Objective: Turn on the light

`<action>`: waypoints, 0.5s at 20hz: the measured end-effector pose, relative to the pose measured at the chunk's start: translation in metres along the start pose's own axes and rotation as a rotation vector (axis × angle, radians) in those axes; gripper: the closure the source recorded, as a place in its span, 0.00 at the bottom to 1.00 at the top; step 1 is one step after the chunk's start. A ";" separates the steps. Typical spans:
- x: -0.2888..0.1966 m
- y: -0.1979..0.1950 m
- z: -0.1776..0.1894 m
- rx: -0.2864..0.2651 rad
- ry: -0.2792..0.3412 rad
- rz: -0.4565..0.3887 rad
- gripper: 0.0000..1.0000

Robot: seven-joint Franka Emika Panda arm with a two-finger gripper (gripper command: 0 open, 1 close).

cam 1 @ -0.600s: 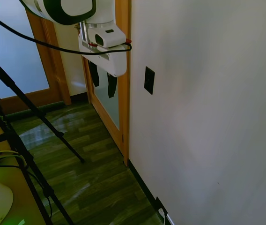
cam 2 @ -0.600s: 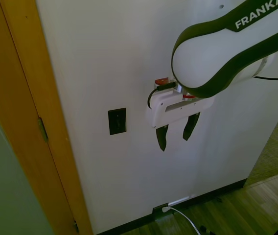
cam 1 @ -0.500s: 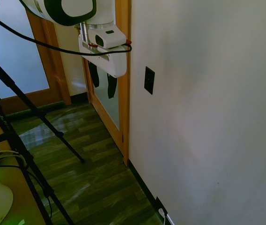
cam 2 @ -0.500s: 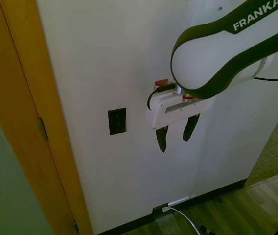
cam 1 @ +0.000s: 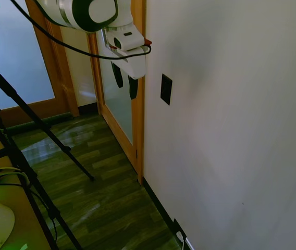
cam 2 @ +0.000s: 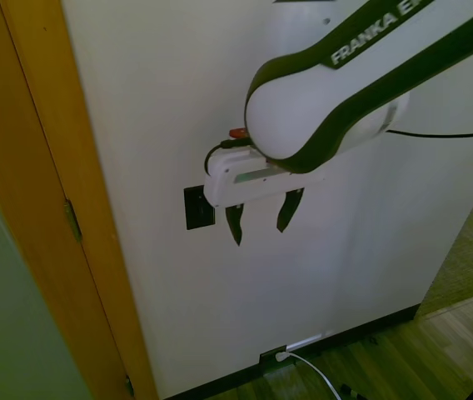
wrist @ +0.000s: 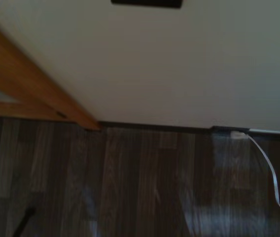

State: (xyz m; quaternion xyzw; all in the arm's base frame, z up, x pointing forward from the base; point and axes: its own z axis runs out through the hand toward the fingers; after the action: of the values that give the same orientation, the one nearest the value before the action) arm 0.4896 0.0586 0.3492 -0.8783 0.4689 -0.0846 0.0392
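Observation:
The light switch (cam 1: 165, 89) is a small black upright plate on the white wall, close to the wooden door frame. It also shows as a dark rectangle (cam 2: 198, 207) in the second exterior view and as a black strip (wrist: 147, 3) at the edge of the wrist view. No lamp is in view. My gripper (cam 2: 259, 222) hangs fingers-down in front of the wall, open and empty, just beside the switch at about its height. In the first exterior view the gripper (cam 1: 124, 84) overlaps the door frame, a short way from the switch.
A wooden door frame (cam 1: 138, 130) with a glass panel stands beside the switch. A dark socket with a white plug and cable (cam 2: 280, 357) sits at the baseboard below. Dark wooden floor (cam 1: 101, 192) lies underneath.
The arm has moved along the wall toward the switch and slightly up. The gripper, earlier well away from the plate, now hangs right beside it, still open.

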 end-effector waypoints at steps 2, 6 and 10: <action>0.006 -0.016 0.023 0.015 0.035 0.034 0.00; 0.024 -0.046 0.062 0.048 0.126 0.103 0.00; 0.026 -0.077 0.074 0.100 0.198 0.141 0.00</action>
State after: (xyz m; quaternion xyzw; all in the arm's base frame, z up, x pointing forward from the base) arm 0.5800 0.0791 0.2905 -0.8275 0.5261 -0.1914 0.0422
